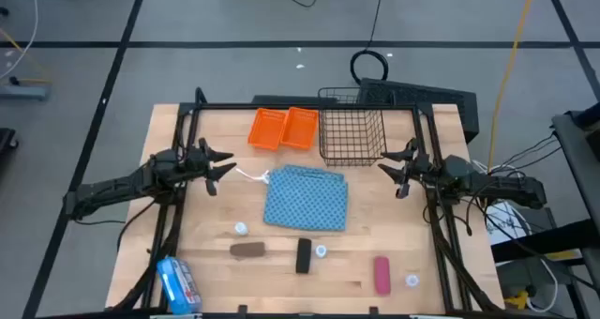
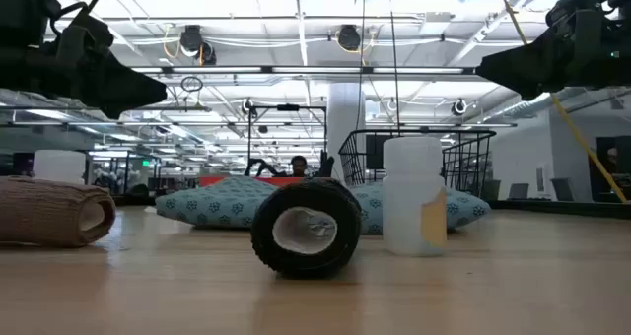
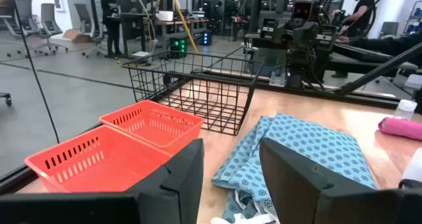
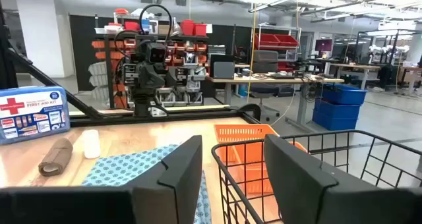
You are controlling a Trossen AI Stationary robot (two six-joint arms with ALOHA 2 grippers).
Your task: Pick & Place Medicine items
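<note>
Currently left gripper (image 1: 222,167) and right gripper (image 1: 392,168) both hang open and empty, well above the table. Medicine items (image 1: 303,255) lie scattered along the near edge. Small white bottles (image 1: 321,251), probably light, could tip or roll when pinched.

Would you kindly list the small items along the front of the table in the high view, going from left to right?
First aid packet → white bottle → brown roll → black roll → white bottle → pink tube → white bottle.
</note>
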